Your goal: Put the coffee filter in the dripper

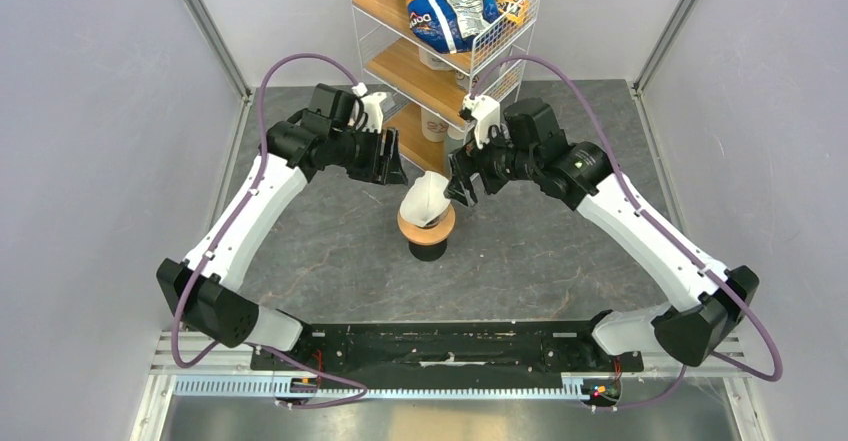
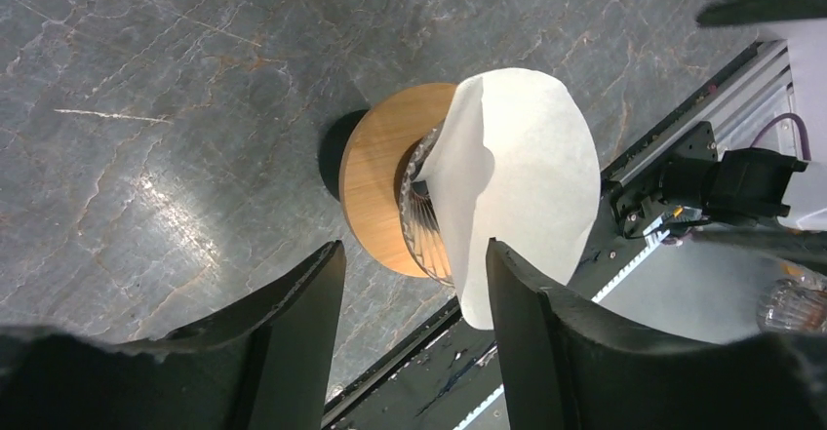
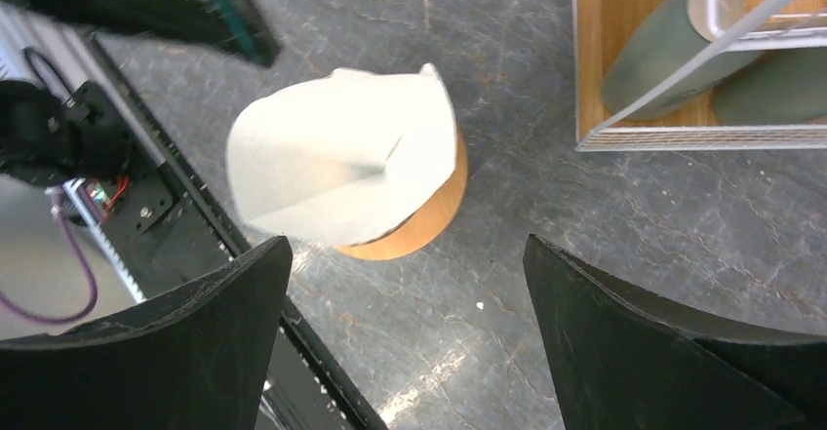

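Note:
The white paper coffee filter (image 1: 424,201) stands in the dripper (image 1: 427,228), a tan ring on a dark body, in the middle of the table. The filter sticks up above the ring and leans over it. It also shows in the left wrist view (image 2: 522,181) over the tan ring (image 2: 375,181), and in the right wrist view (image 3: 336,162) over the ring (image 3: 429,225). My left gripper (image 1: 395,169) is open and empty, just left of the filter. My right gripper (image 1: 458,189) is open and empty, close to the filter's right edge.
A wire shelf rack (image 1: 445,51) with wooden shelves stands behind the dripper, holding a blue chip bag (image 1: 447,1) and bottles (image 3: 663,45). Grey side walls enclose the table. The black base rail (image 1: 450,346) runs along the near edge.

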`<state>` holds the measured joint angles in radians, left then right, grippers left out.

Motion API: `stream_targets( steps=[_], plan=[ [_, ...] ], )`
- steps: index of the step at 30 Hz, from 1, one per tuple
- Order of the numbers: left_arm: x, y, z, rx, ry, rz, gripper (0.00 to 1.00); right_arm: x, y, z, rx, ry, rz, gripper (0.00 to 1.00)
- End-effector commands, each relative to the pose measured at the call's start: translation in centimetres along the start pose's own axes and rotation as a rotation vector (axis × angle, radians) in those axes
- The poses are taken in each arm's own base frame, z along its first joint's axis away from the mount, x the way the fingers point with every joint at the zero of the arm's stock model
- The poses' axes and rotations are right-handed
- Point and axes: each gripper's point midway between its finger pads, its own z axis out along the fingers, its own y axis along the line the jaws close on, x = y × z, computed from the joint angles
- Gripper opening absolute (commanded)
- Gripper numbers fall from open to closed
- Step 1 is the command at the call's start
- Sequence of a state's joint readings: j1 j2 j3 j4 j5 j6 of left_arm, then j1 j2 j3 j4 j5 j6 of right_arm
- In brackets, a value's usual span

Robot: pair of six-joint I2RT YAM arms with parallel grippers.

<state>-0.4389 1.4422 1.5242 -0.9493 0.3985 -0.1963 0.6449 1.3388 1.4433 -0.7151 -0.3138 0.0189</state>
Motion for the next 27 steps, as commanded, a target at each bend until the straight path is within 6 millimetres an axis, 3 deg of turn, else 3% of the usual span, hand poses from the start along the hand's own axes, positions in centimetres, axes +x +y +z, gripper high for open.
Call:
stream_targets(
  steps=[1,7,14,17,19,22,24,27],
  plan=[
    [0.5,-0.3,-0.7,0.007,-0.009,0.051,0.64,-1.9,-1.0,1.4,0.08,-0.059,0.049,0.97],
    [-0.1,1.0,-2.0,0.085,-0.058,-0.116,0.66,-1.5,-0.3,3.5,0.12,-0.021,-0.216,0.97],
    [0.0,3.4,-4.5,0.018,-0.144,-0.161,0.66,-1.9,1.4,2.3,0.033,-0.028,-0.399,0.94],
    [-0.5,4.3,-5.4,-0.01,-0.187,-0.188,0.66,-1.2,2.5,2.5,-0.031,0.013,-0.425,0.81],
    [-1.0,4.8,-5.8,-0.019,-0.214,-0.209,0.66,-1.1,2.6,3.0,-0.043,0.031,-0.415,0.62],
    [-1.6,5.3,-6.5,-0.028,-0.243,-0.223,0.65,-1.3,2.8,4.0,-0.055,0.052,-0.401,0.44],
    [-1.9,5.5,-6.8,-0.033,-0.255,-0.226,0.65,-1.2,3.0,4.6,-0.066,0.073,-0.395,0.35],
    [-2.2,5.6,-7.0,-0.033,-0.266,-0.234,0.65,-0.3,3.3,5.8,-0.086,0.116,-0.39,0.3]
  ],
)
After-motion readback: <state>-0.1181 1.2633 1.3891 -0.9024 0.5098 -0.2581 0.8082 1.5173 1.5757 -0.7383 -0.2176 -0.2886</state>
